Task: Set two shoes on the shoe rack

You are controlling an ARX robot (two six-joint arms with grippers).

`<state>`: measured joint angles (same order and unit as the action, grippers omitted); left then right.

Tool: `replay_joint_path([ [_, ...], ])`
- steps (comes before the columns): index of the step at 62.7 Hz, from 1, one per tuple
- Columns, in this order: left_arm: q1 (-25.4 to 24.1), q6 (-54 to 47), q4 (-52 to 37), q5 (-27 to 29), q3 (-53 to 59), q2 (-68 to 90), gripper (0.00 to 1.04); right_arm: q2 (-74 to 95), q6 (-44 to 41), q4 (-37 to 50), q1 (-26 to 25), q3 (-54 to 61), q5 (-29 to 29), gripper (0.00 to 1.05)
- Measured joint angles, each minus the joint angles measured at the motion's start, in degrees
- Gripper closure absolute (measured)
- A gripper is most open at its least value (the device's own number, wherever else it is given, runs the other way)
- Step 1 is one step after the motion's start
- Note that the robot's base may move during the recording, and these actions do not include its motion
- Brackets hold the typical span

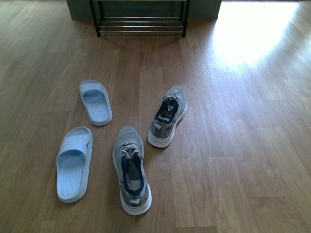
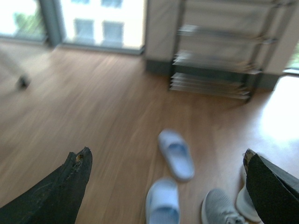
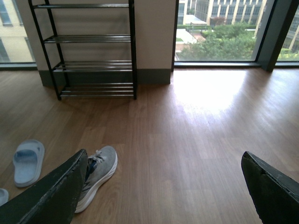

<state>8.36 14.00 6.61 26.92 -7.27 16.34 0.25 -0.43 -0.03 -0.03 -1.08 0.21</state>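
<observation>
- Step: the very start, by my read. All shoes are on the floor, the shoe rack looks bare, nothing gripped yet.
- L gripper: fingers spread wide, nothing btwn them. It hangs over the floor, facing the slides. That view is blurred, so no fine detail.
- R gripper: also wide open and empty, w/ a sneaker just beside its one finger in the wrist view.
- Rack stands at the far edge of the floor, against the wall, well apart from every shoe.
- Count, sneakers: 2. Near sneaker is close to the floor's near edge, far sneaker is mid-floor. Both upright, toes toward the rack, apart from each other.
- Count, slides: 2. Near slide and far slide, both left of the sneakers, soles down.
- Count, racks: 1. Four rod shelves show in the R wrist view.
- Next, prob.: pick a pair (the task doesn't say which), lower one arm over a shoe and close on its sides or collar. The far sneaker looks handiest for the R arm, a slide for the L.
- Then a long carry to the rack. Shoe must go flat across the rods so it doesn't tip.
</observation>
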Motion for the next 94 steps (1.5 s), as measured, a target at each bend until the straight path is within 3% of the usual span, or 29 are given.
replay_joint_path([
  [3, 0.5, 7.3, -3.5, 6.3, -3.5, 11.2, 0.09, 0.0, 0.0, 0.0, 0.0, 0.0, -0.2, 0.09],
  [6, 0.5, 12.7, -7.1, 6.2, -6.3, 19.7, 0.09, 0.0, 0.0, 0.0, 0.0, 0.0, -0.2, 0.09],
  [16, 0.9, 20.3, -16.3, -6.3, -15.0, 53.3, 0.09, 0.0, 0.0, 0.0, 0.0, 0.0, -0.2, 0.09],
  [34, 0.5, 17.0, -22.3, -16.1, -28.1, 95.5, 0.09, 0.0, 0.0, 0.0, 0.0, 0.0, -0.2, 0.09],
  [65, 4.2, 10.0, -21.7, -34.1, -51.5, 124.5, 0.09, 0.0, 0.0, 0.0, 0.0, 0.0, -0.2, 0.09],
  [94, 10.7, 10.7, -12.9, -38.8, -71.0, 137.7, 0.09, 0.0, 0.0, 0.0, 0.0, 0.0, -0.2, 0.09],
])
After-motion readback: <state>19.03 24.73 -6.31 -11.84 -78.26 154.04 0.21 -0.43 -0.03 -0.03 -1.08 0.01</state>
